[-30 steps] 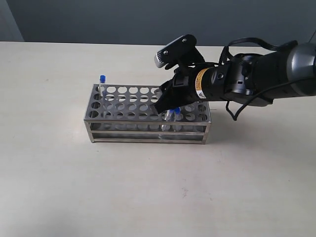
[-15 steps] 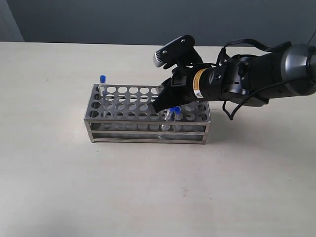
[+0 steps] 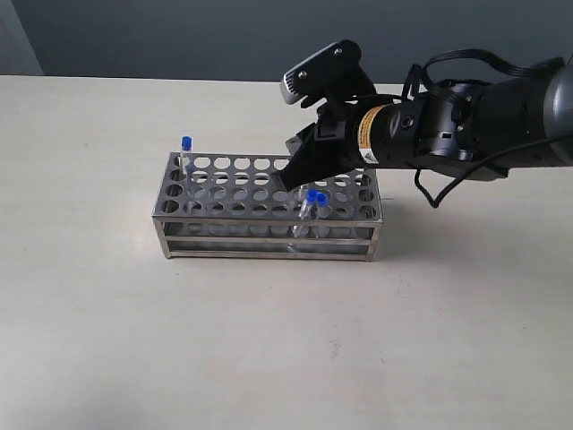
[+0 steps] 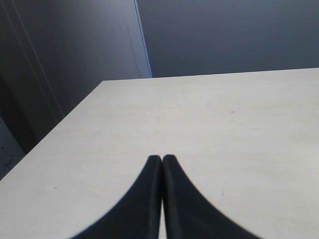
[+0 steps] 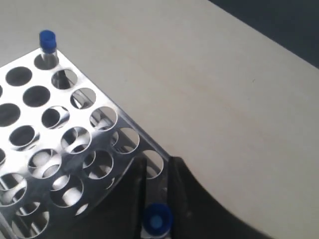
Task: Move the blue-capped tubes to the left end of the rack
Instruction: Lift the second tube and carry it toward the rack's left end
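Here's the right gripper (image 3: 291, 184), reaching in from the upper right of the exterior frame. It hangs tilted over the right half of the rack (image 3: 233, 218). Its jaws are drawn in narrow, about a tube's width apart. Just under them, right of centre in the frame, is a blue-capped tube (image 3: 312, 194). Its clear body leans and runs down into a hole near the rack's front edge, toward the right end. How deep the bottom sits among the steel bars, I can't tell.

Now the right wrist view, and this settles it. Another tube's blue cap sits right in the gap between the two dark fingers (image 5: 130, 199), a little back from their tips. It reads as a grip, with the jaws closed in on the tube from both sides.

Over at the rack's left end, one more blue-capped tube (image 3: 185, 143) stands upright in the back corner hole. Its cap is clear above the top plate, and it is well apart from the jaws.

The rack lies lengthwise across the middle of the pale worktop (image 3: 269, 340). It is shiny steel, with rows of round holes across its top plate.

And the left gripper (image 4: 162, 158): its wrist view shows the jaws pressed together tip to tip, holding nothing, with pale worktop stretching out beyond them.
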